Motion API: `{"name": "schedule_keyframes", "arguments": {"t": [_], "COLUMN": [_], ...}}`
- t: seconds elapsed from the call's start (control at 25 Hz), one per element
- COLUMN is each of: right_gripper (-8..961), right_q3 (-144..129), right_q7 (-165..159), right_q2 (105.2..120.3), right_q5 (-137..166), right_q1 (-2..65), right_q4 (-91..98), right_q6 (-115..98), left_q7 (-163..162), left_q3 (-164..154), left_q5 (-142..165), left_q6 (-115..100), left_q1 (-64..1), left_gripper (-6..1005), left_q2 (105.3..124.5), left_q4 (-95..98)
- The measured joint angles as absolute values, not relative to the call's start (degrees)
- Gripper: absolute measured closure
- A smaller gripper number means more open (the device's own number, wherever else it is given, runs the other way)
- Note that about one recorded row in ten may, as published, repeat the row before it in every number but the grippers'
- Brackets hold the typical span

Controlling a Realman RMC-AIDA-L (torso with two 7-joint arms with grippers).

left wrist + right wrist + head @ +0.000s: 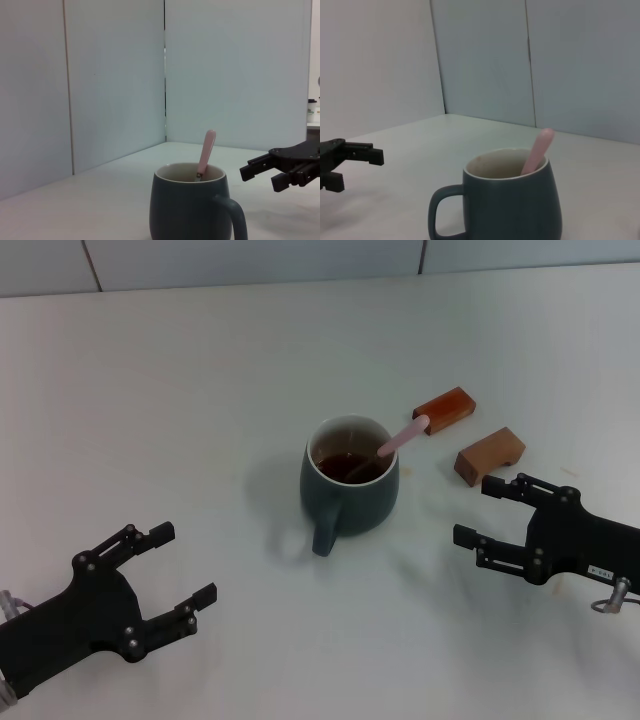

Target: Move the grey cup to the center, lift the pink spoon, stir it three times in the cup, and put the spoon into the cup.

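This looks like a lab or robot test bench, not a home. A bare white table (200, 390) fills the head view, and plain pale wall panels (115, 75) with vertical seams close it in along the top edge. On the table, right of centre, are only a mug (350, 485) and two wooden blocks (445, 410), like props.

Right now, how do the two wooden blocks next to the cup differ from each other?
The farther wooden block is darker and reddish; the nearer wooden block is paler tan. The farther one is a plain slim bar, and the pink spoon handle points at it; the nearer one has a notch underneath. Both lie on the table, right of the grey cup.
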State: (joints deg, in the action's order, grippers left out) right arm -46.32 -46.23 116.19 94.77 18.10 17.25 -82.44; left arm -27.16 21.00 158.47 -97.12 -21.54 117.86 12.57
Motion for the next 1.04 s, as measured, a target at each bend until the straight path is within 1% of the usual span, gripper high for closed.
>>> {"name": "schedule_keyframes", "arguments": {"t": [1.04], "right_gripper": [183], "right_q3": [-46.32], "right_q7": [-46.22], "right_q2": [116.19], "right_q5": [94.48], "right_q1": [18.10], "right_q4": [17.40], "right_q6": [-82.53], "left_q7": [-27.23], "left_q3": [21.01], "left_q5": [158.42], "left_q6": [-96.84], "left_q1": [-21.81], "left_gripper": [170], "left_q2": [117.95], "left_q4": [12.57]}}
